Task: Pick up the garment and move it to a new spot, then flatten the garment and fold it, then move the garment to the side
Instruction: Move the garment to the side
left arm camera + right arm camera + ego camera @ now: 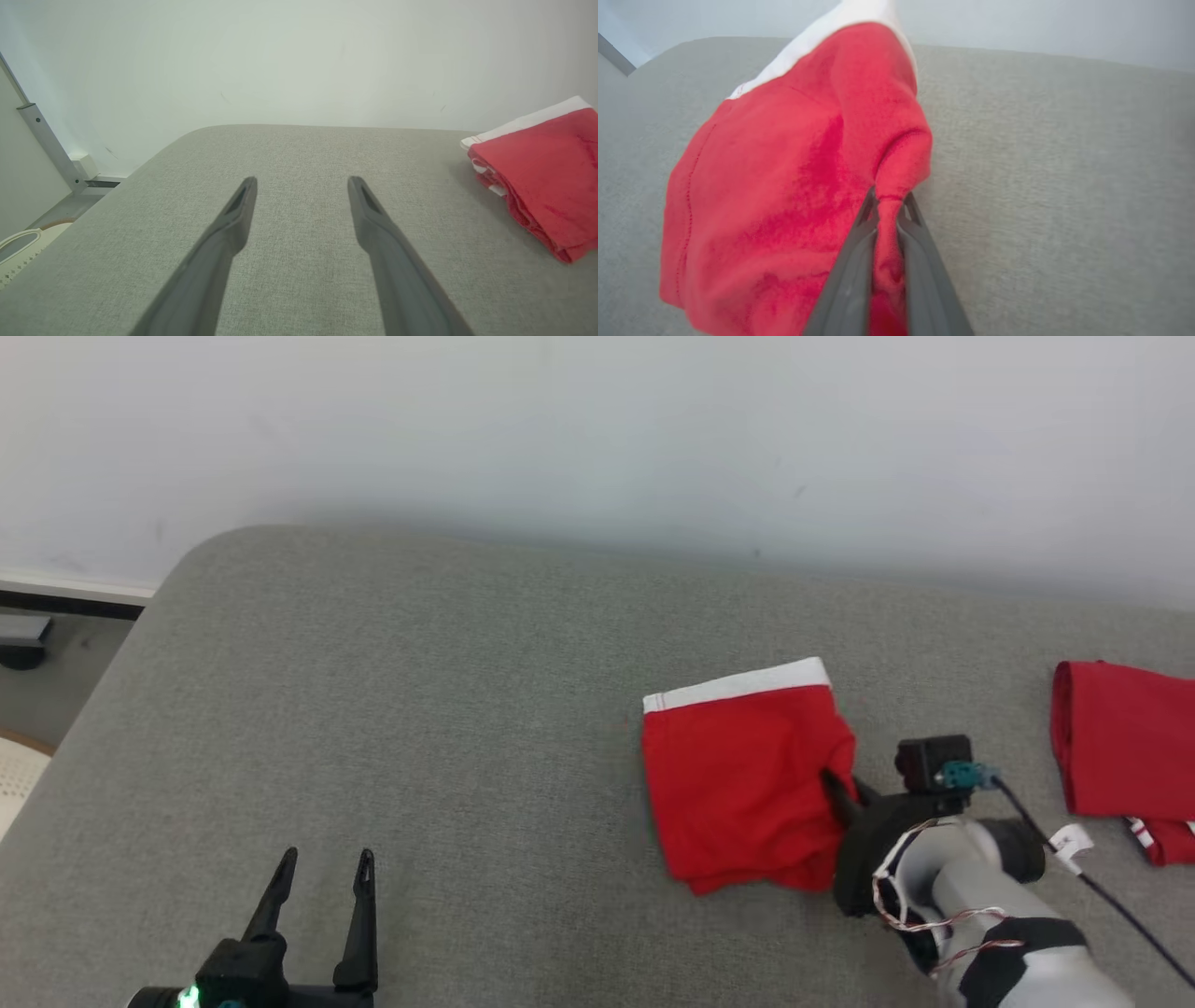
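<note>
A folded red garment (738,779) with a white waistband lies on the grey cushion right of centre. My right gripper (834,787) is shut on its right edge; in the right wrist view a pinch of red cloth (889,205) is bunched between the two fingers, and the garment (784,186) spreads to the left. My left gripper (322,873) stands open near the front left, nothing between its fingers (238,210). The left wrist view shows the garment (542,177) off to the right, well apart from that gripper.
A second red garment (1125,751) lies at the far right edge of the grey cushion (420,691). A pale wall (597,439) runs behind the cushion. The cushion's rounded left corner drops to the floor (56,672). A black cable (1092,877) trails from the right wrist.
</note>
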Available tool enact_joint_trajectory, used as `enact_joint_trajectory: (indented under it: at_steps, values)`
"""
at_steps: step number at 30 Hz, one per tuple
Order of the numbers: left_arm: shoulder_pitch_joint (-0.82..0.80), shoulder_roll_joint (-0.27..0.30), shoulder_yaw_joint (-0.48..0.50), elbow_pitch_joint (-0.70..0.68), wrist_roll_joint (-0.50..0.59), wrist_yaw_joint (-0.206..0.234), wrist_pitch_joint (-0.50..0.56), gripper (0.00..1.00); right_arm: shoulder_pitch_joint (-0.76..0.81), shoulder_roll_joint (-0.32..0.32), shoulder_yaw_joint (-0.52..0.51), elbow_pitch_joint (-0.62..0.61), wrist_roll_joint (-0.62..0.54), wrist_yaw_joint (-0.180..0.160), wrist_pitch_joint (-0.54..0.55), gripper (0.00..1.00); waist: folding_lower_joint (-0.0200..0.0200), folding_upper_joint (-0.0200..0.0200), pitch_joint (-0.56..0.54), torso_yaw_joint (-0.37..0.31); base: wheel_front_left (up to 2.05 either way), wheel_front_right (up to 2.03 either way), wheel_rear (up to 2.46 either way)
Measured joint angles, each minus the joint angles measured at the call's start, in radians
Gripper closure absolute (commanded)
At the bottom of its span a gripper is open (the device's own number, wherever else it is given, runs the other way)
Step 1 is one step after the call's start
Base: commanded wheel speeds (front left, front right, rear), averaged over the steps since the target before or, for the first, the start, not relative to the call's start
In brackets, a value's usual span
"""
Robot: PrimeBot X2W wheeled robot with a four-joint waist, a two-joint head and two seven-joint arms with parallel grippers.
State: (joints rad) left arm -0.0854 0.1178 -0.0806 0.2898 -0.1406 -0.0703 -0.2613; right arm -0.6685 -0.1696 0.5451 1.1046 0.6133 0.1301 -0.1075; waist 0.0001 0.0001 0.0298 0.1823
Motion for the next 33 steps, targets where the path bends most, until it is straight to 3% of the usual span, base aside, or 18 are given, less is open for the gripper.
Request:
enact_joint_trajectory:
  at_steps: [10, 19, 27, 33]
  values:
    - [-0.020, 0.000, 0.022, -0.043, -0.010, -0.008, 0.000, 0.00, -0.163, -0.266, 0.176, -0.110, 0.001, 0.000, 0.028, 1.00, 0.0000, 0.0000, 0.044, -0.114, 0.00, 0.00, 0.00]
    - [-0.075, 0.022, 0.038, -0.079, -0.016, -0.018, -0.001, 0.00, -0.301, -0.449, 0.230, -0.100, 0.045, 0.000, 0.092, 1.00, 0.0001, 0.0001, 0.161, -0.178, 0.00, 0.00, 0.00]
    - [-0.116, 0.062, 0.041, -0.108, -0.013, -0.026, 0.001, 0.00, -0.381, -0.519, 0.209, 0.024, 0.075, 0.000, 0.096, 1.00, 0.0002, 0.0002, 0.268, -0.212, 0.00, 0.00, 0.00]
    - [-0.125, 0.096, 0.053, -0.143, -0.015, -0.025, 0.009, 0.00, -0.447, -0.523, 0.191, 0.122, 0.059, 0.000, 0.081, 1.00, 0.0002, 0.0001, 0.337, -0.216, 0.00, 0.00, 0.00]
